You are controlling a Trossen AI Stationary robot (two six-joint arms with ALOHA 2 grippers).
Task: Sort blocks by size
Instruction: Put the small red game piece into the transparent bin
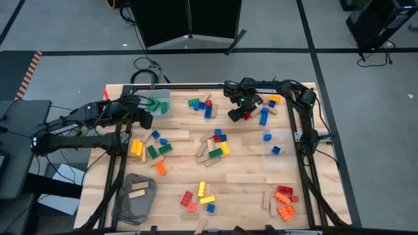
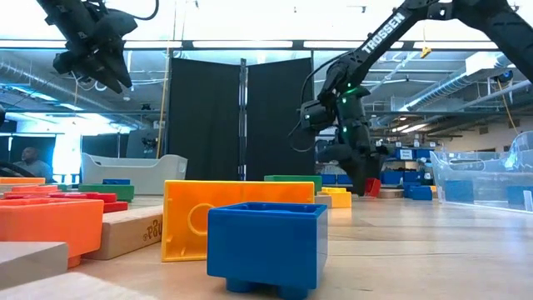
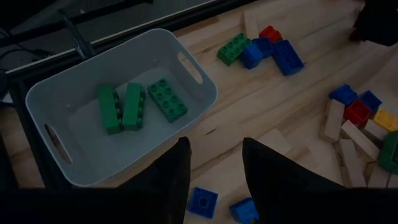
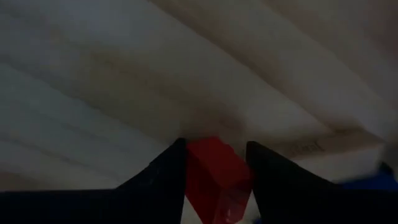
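Coloured studded blocks and tan wooden pieces lie scattered over the wooden table [image 1: 248, 166]. At the table's far right, my right gripper [image 1: 238, 115] points down and is shut on a small red block [image 4: 214, 171], which the low view also shows [image 2: 372, 187]. My left gripper [image 3: 214, 180] hovers open above the table's far left, holding nothing, just on the near side of a white bin [image 3: 193, 109]. Three green blocks [image 3: 134, 106] lie in that bin. My right gripper pinches the red block by two opposite sides [image 4: 196, 162] between its two fingers. The fingers come from above and point down. The block's lower part sits at the tabletop, and I cannot tell whether it is lifted clear.
A clear bin [image 1: 277, 149] at the right holds a blue block. A grey bin [image 1: 134, 196] at the near left holds wooden pieces. Blue blocks [image 1: 264, 117] lie close to the right gripper. Red and orange blocks [image 1: 285, 201] sit at the near right.
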